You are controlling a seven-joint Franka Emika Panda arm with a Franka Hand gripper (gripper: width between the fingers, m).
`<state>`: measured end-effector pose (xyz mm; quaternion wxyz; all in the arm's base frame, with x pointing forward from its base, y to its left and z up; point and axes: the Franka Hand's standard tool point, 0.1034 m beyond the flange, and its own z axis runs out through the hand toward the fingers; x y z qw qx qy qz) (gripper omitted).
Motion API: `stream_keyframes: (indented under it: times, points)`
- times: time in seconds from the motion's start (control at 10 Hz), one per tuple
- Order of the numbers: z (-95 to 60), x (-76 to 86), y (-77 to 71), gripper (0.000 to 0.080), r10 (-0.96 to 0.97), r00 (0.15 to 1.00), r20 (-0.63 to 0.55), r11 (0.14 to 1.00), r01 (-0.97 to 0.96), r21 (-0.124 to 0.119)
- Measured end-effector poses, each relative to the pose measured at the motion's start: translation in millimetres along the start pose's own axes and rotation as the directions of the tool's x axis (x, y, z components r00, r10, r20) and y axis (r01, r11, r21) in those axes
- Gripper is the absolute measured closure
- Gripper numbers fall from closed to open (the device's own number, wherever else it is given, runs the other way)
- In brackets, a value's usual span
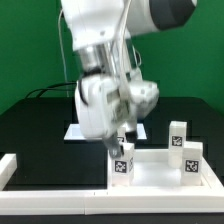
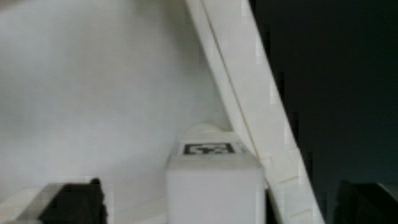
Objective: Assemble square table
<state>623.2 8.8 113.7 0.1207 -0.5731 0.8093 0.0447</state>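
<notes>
Found the gripper open, low over the front corner of the square tabletop, at about six o'clock from the middle of the exterior view. Saw in the wrist view both dark fingertips standing wide of a stubby leg, with a clear gap on each side and nothing clamped between them. Placed that leg upright at the tabletop's nearest corner, its tag facing the exterior camera. Could not tell whether fully seated in its socket or only resting there.

Noted two more legs upright toward four o'clock: one at the far corner, another nearer the front. Placed the tabletop itself flat on the black table, filling the stretch from five to four o'clock, just inside a white border rail. Spotted the marker board behind the arm at about eight o'clock, well apart from the parts.

Judged the legs light, rigid plastic: smooth and somewhat slippery, not fragile, but short and easy to tip or twist off line. Reckoned the best hold across two opposite flat sides, around mid-height, square to the faces, so as not to cock the leg in its socket. Judged the tabletop stiff and light too, prone to sliding on the table under a sideways push; better braced against the rail than pinched by its thin raised edge.
</notes>
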Motion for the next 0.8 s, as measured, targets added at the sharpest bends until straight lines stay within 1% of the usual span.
stream_keyframes:
  times: [0.1,0.2,0.8]
  points:
    - [-17.9,-4.3,-3.5,0.0150,-0.003,1.000,0.017,1.000,0.003,0.003]
    - [-24.1,-5.9,-6.4,0.0150,-0.004,1.000,0.021,1.000,0.004,0.013]
    - [-20.3,-6.6,-5.7,0.0150,-0.016,1.000,0.018,1.000,0.015,0.008]
